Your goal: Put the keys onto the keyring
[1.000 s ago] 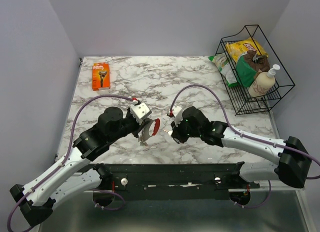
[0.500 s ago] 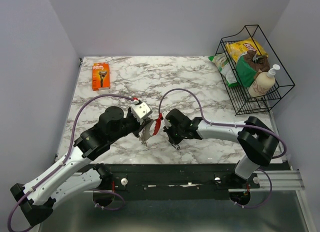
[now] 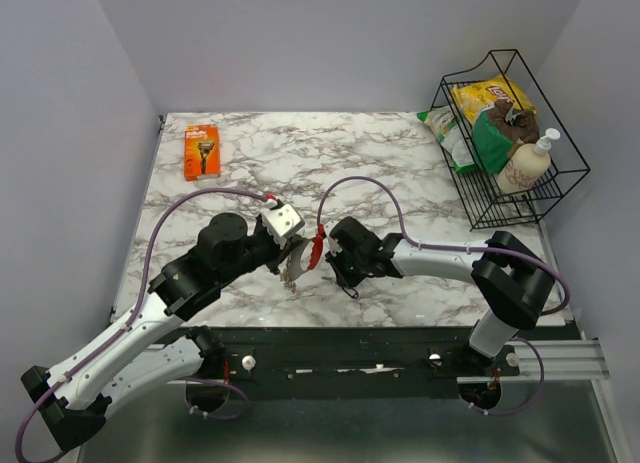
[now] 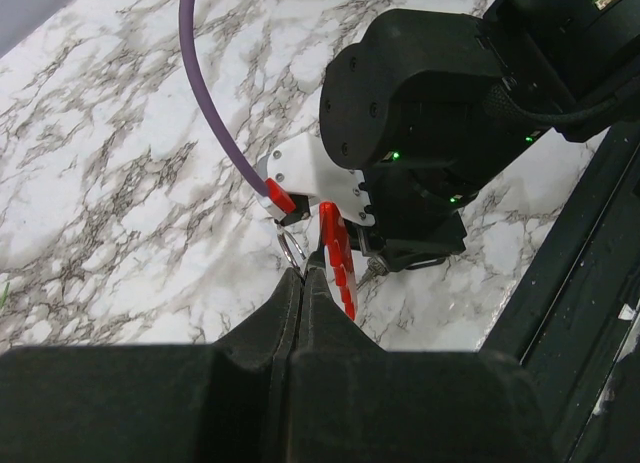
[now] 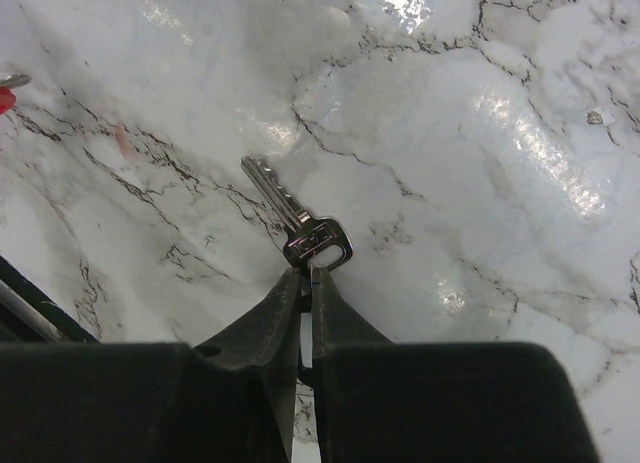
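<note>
Left gripper (image 4: 303, 275): fingers pressed fully together, clamped on the base of the red tag (image 4: 337, 258) belonging to the keys (image 3: 292, 270). The tag projects upward and away from the fingertips; a thin silvery wire loop (image 4: 290, 249) sits just beside it on the left. In the top view, the silvery blades of the bunch hang below the left fingers, above the marble table (image 3: 400, 173). Right gripper (image 5: 305, 273): fingers stand a narrow slit apart. The head of a single key (image 5: 298, 221) sits directly at the fingertips, with its blade pointing away and to the upper left over the marble. Whether the head is pinched or merely touching the tips cannot be determined. The black body of the right gripper faces the left gripper at close range, with its white mounting block just beside the top of the red tag. Both grippers meet near the front centre of the table, and both arms reach in from the near edge. A purple cable (image 3: 200, 195) arcs over the left arm. An orange razor pack (image 3: 201, 150) lies flat at the far left of the table, well apart from the grippers. A black wire basket (image 3: 552, 110) stands at the far right and holds a yellow chip bag (image 3: 490, 95), a green packet (image 3: 490, 138) and a pump bottle (image 3: 527, 163)
</note>
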Controlling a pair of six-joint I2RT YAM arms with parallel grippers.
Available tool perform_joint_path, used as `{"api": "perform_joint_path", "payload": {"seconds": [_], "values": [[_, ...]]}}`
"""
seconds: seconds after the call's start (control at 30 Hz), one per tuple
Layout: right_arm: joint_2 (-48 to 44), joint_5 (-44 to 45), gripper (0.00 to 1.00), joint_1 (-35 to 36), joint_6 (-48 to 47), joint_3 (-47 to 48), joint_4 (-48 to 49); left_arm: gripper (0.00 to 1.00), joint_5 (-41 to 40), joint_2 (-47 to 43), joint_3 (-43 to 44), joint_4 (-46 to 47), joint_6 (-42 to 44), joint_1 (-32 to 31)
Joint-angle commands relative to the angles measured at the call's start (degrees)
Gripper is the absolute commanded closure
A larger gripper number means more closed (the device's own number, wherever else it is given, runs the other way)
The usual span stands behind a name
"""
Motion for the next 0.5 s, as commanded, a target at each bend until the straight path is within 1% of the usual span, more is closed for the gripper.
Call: {"api": "perform_joint_path", "payload": {"seconds": [0.0, 0.03, 0.07, 0.17, 0.47], "values": [[0.0, 1.3, 0.82, 0.0, 0.6, 1.3, -0.9, 1.0, 1.2, -0.8, -0.1, 2.6, -0.4, -0.2], [-0.3, 1.4, 0.81, 0.1, 0.6, 1.0, -1.1, 1.0, 1.1, -0.6, -0.3, 2.7, -0.3, -0.1], [-0.6, 1.5, 0.78, 0.0, 0.6, 0.8, -1.0, 1.0, 1.1, -0.6, -0.2, 2.6, -0.3, -0.1], [-1.8, 2.1, 0.75, 0.0, 0.7, 0.5, -1.4, 1.0, 1.2, -0.5, -0.2, 2.7, -0.3, -0.1], [-3.5, 3.2, 0.76, 0.1, 1.1, 0.2, -1.7, 1.0, 1.1, -0.3, -0.1, 2.5, -0.2, -0.1]]}}
